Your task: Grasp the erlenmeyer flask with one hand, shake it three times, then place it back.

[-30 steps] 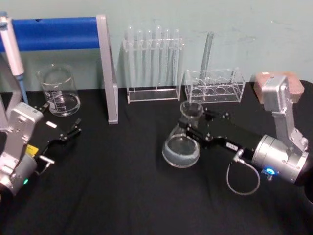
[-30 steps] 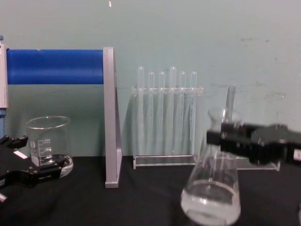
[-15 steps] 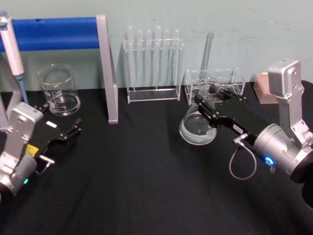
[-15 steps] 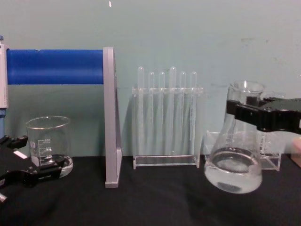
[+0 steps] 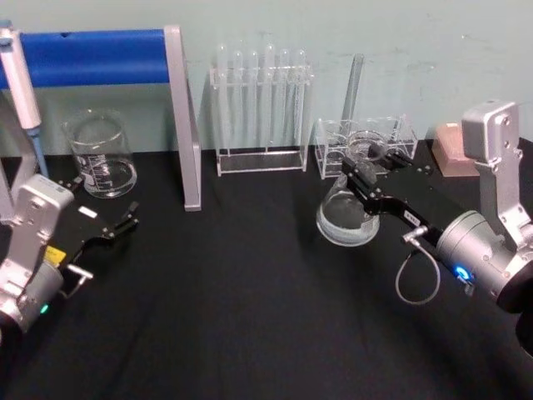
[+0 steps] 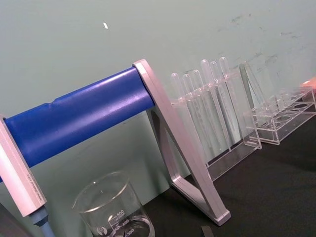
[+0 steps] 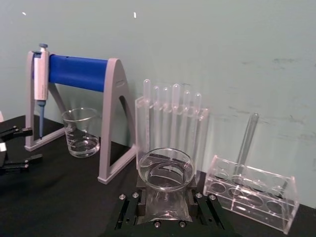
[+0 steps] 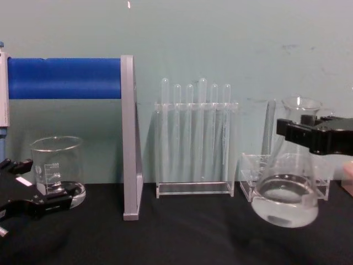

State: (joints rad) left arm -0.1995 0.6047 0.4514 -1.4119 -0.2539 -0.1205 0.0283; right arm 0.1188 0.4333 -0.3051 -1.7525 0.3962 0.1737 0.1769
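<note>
In the head view, a clear glass conical erlenmeyer flask [image 5: 346, 221] holding a little clear liquid is seen tilted near the far edge of the black-covered table [image 5: 250, 317], toward its right side. It is just in front of a low clear plastic rack [image 5: 329, 150]. Its neck is clamped in the black right claw [image 5: 360, 171]. The left claw [image 5: 125, 221] is parked near the left edge, fingers parted and empty. In the chest view, the neck is gripped just under the flared rim, the wide base hanging below the jaws. In the right wrist view, the rim is seen between the closed jaws.
</note>
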